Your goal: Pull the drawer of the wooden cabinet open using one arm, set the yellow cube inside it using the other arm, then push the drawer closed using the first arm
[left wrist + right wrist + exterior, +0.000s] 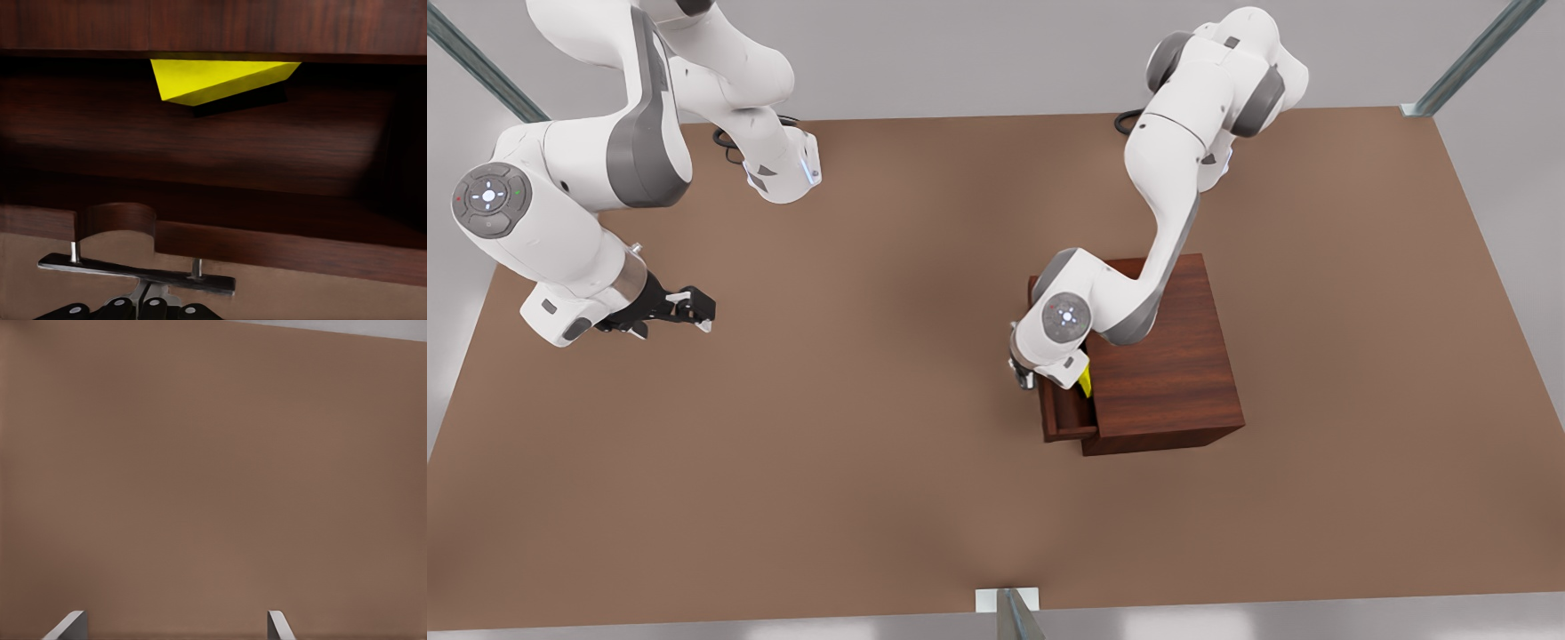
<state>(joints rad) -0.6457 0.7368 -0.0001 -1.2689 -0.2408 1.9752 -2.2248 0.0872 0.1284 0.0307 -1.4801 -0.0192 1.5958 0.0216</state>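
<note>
Wooden cabinet (1169, 356): dark reddish-brown, streaky grain, flat top; standing on the brown surface (827, 462) toward the right edge as the front view shows it, roughly midway between far and near edges.

Drawer (1065, 416): partly pulled out of the cabinet toward the front view's left; thin black bar handle (137, 270) on its front.

Yellow cube (1085, 380): inside the open drawer, at the mouth of the cabinet, partly tucked under the cabinet's top edge; tilted in the left wrist view (220, 80), with a dark shadow beneath.

Left gripper (1021, 369): at the drawer front, just outside the handle; arm reaching down across the cabinet top and covering part of it and of the drawer. Fingers (155, 308) seen at the handle in the left wrist view; apart or together cannot be told.

Right gripper (694, 313): well apart from the cabinet, over bare surface near the left edge in the front view; arm waiting. Fingers (279, 625) spread apart, nothing between them but surface (213, 480).

Surroundings: metal frame struts (1472, 58) at the corners; black cables (734, 147) by the arm bases at the far edge.
</note>
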